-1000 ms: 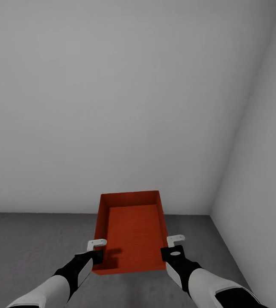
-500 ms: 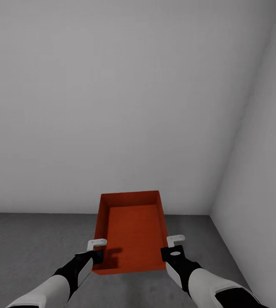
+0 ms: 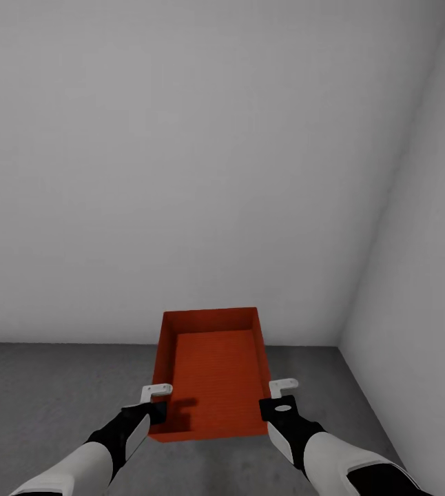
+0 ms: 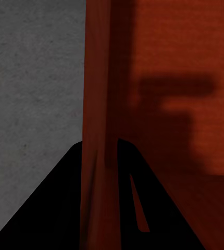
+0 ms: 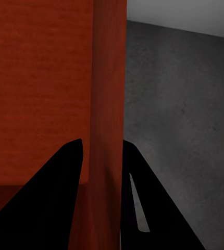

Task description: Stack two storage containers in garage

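One red-orange storage container point(image 3: 212, 372) hangs in front of me, held level above the dark grey concrete floor point(image 3: 50, 393) of the garage. My left gripper point(image 3: 158, 412) is shut on the container's left wall point(image 4: 97, 135), one black finger on each side of it. On the opposite side my right gripper point(image 3: 266, 406) is shut on the right wall point(image 5: 109, 130) in the same way. The box is empty, and its ridged bottom carries the shadow of my left gripper.
Plain pale grey walls point(image 3: 181, 172) close the room straight ahead and on the right point(image 3: 422, 310), meeting in a corner at the right. Bare concrete stretches to the left below the box and in a narrower strip point(image 5: 185, 120) to its right.
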Available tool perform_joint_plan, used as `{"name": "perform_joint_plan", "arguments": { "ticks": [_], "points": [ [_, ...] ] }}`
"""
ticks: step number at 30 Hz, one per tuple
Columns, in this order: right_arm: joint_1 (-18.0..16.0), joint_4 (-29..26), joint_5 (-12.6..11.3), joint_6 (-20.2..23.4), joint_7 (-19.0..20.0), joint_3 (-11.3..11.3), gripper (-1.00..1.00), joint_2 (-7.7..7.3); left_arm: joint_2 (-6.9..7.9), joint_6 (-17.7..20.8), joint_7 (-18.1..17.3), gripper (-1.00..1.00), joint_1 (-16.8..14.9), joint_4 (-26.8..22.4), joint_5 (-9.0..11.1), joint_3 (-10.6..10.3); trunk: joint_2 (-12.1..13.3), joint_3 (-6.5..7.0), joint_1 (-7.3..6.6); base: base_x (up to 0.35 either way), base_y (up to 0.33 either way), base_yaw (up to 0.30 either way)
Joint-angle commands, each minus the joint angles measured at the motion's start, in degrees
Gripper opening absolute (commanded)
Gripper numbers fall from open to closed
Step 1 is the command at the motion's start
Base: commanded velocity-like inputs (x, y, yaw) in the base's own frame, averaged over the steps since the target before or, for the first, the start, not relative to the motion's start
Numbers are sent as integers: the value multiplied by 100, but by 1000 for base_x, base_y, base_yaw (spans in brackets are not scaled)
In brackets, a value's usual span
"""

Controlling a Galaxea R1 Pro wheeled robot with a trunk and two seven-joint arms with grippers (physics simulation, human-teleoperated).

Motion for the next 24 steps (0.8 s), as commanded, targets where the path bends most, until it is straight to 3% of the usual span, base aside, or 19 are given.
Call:
{"name": "perform_joint_plan", "arguments": {
  "ticks": [1,18,24],
  "points": [
    [-3,26,-42,17,-93,-2,-100,1,241,-149,52,-100,-5,-67,-2,31,-14,-14,3,0,0,0],
    [-3,26,-42,14,-97,-4,-100,1,238,-140,15,-100,-5,-67,-8,32,-14,-14,3,0,0,0],
    [-3,26,-42,16,-96,-2,-100,1,233,-132,4,-100,-5,-67,-2,31,-254,-121,135,0,0,0]
  ]
}}
